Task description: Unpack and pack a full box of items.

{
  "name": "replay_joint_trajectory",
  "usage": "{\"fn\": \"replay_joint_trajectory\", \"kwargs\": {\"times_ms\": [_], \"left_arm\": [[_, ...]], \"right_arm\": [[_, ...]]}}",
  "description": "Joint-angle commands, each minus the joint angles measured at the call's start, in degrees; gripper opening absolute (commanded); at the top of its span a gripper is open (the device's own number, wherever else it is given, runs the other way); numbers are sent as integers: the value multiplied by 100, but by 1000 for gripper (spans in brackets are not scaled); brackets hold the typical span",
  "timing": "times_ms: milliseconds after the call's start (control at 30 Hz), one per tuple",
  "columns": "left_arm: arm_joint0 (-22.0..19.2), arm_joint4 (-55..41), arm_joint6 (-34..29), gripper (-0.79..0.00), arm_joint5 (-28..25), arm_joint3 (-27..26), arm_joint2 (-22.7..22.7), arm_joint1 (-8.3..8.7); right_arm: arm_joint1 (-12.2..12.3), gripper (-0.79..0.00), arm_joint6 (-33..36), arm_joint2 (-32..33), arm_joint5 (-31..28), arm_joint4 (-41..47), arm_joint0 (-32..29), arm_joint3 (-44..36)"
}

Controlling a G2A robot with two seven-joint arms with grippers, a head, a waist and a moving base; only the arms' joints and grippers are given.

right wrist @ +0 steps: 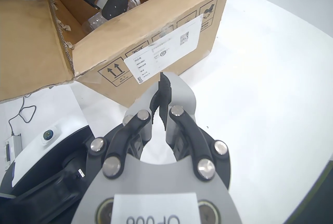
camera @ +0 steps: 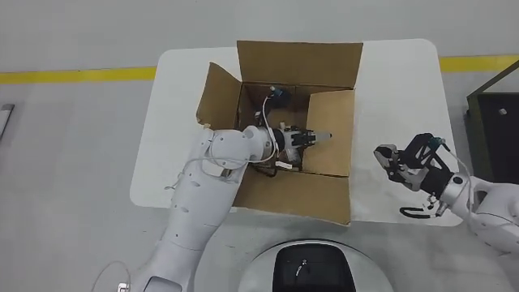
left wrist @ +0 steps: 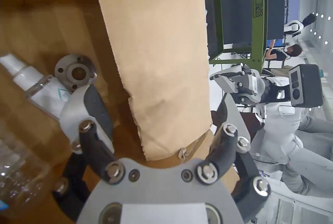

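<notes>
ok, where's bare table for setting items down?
Bare table right of the box, from its wall to the right end effector; also the strip left of it. Crowded inside the box: left end effector, bottles, metal flange.

One open cardboard box (camera: 298,65) is standing on one white desk (camera: 397,130). Three items are showing inside it: one clear plastic bottle (left wrist: 18,178), one white spray bottle (left wrist: 33,84) and one round metal flange (left wrist: 75,71).
</notes>
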Motion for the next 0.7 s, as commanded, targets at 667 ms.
{"fn": "replay_joint_trajectory", "kwargs": {"times_ms": [667], "left_arm": [[13,-1121,-280,0,149,-145,5,22]], "right_arm": [[-194,-785,105,-1243,-43,330,1237,943]]}}
